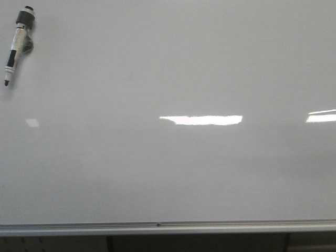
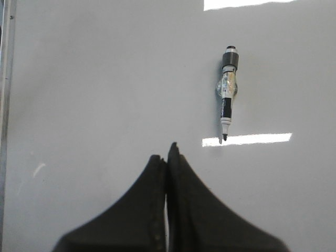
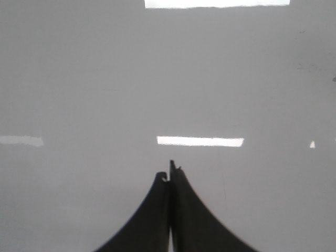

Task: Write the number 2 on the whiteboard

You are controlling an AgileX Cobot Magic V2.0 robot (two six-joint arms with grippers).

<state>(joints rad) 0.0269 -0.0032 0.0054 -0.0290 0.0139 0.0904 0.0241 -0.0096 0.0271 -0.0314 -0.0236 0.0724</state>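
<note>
The whiteboard (image 1: 168, 173) fills the front view, its glossy white-grey face bare of any drawn stroke; the number 2 appears in none of the three views. A silver frame edge (image 1: 168, 227) runs along the bottom of the board. The only object on the surface is a marker (image 1: 18, 43) at the upper left of the front view, lying tilted with its dark cap end up and its black tip pointing down; it has a white-and-black barrel, and any print on it is too small to read. Bright rectangular light reflections (image 1: 202, 120) cross the middle and right of the board. In the left wrist view the left gripper (image 2: 168, 155) points at the bare board with its black fingers pressed together, nothing between them; the marker (image 2: 228, 92) lies well apart from it, its tip just touching a reflection. In the right wrist view the right gripper (image 3: 169, 173) likewise has its fingers closed together on nothing, over bare board.
</note>
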